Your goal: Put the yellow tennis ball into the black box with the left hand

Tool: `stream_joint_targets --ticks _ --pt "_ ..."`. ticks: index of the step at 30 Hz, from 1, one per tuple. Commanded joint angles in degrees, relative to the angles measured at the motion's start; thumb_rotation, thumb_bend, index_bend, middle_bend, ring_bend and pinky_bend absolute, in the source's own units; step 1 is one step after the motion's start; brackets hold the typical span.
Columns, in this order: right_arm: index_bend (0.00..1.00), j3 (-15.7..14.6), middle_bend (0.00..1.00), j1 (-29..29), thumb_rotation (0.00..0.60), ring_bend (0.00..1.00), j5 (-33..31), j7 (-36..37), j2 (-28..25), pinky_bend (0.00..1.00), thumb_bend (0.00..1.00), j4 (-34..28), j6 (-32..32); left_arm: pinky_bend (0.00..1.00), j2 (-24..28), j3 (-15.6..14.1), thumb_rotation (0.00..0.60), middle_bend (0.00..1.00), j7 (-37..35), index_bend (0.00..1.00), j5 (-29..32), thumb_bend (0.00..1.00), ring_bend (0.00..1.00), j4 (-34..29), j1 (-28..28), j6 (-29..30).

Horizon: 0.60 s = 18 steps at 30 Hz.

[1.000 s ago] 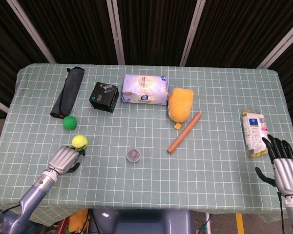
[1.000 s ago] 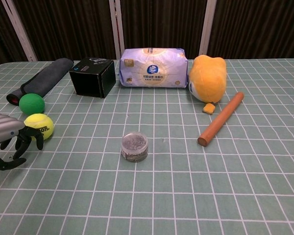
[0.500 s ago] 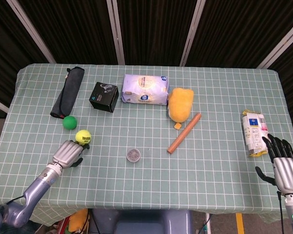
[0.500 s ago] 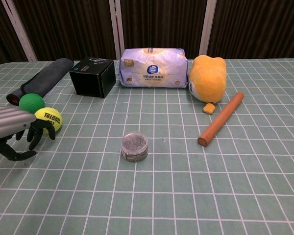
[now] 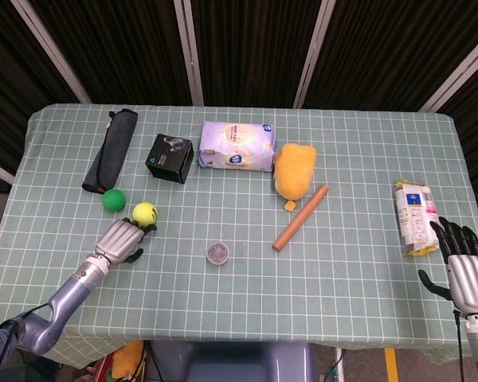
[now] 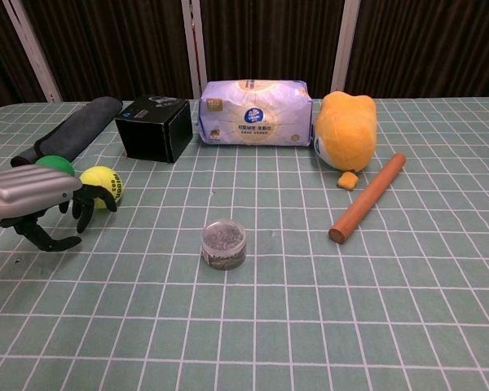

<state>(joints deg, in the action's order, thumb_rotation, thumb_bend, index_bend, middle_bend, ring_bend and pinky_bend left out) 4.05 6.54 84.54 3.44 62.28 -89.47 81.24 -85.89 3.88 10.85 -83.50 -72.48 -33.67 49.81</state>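
The yellow tennis ball [image 5: 145, 212] [image 6: 103, 186] lies on the green checked cloth, just right of a green ball [image 5: 113, 200]. My left hand [image 5: 121, 241] [image 6: 41, 204] is low over the table right behind the tennis ball. Its fingers hang curved and apart, their tips at the ball's near side, and nothing is gripped. The black box [image 5: 170, 157] [image 6: 155, 129] stands farther back, beyond the ball. My right hand [image 5: 466, 267] rests open at the table's right front corner, seen only in the head view.
A rolled dark pouch [image 5: 110, 149] lies at the back left. A tissue pack [image 5: 237, 146], an orange plush toy [image 5: 294, 169] and a wooden rod [image 5: 300, 217] sit mid-table. A small round tin [image 5: 217, 253] stands near the front. A snack packet [image 5: 414, 217] lies by my right hand.
My left hand has slid forward and to the right. The tennis ball has rolled ahead of its fingertips toward the black box, now beside the green ball. The right hand is unmoved.
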Motion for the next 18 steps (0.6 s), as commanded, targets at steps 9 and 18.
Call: stream_joint_targets --ticks 9,18 --pt "0.00 0.1 0.00 0.3 0.600 0.00 -0.5 -0.4 0.0 0.00 0.34 -0.2 -0.8 0.27 -3.6 0.4 0.600 0.39 -5.9 0.20 -1.7 0.36 0.27 6.8 -2.6 0.5" --pt "0.00 0.1 0.00 0.3 0.600 0.00 -0.7 -0.3 -0.3 0.00 0.34 -0.4 -0.9 0.24 -6.3 1.0 0.600 0.36 -7.9 0.18 -1.5 0.36 0.25 11.1 -4.5 0.0"
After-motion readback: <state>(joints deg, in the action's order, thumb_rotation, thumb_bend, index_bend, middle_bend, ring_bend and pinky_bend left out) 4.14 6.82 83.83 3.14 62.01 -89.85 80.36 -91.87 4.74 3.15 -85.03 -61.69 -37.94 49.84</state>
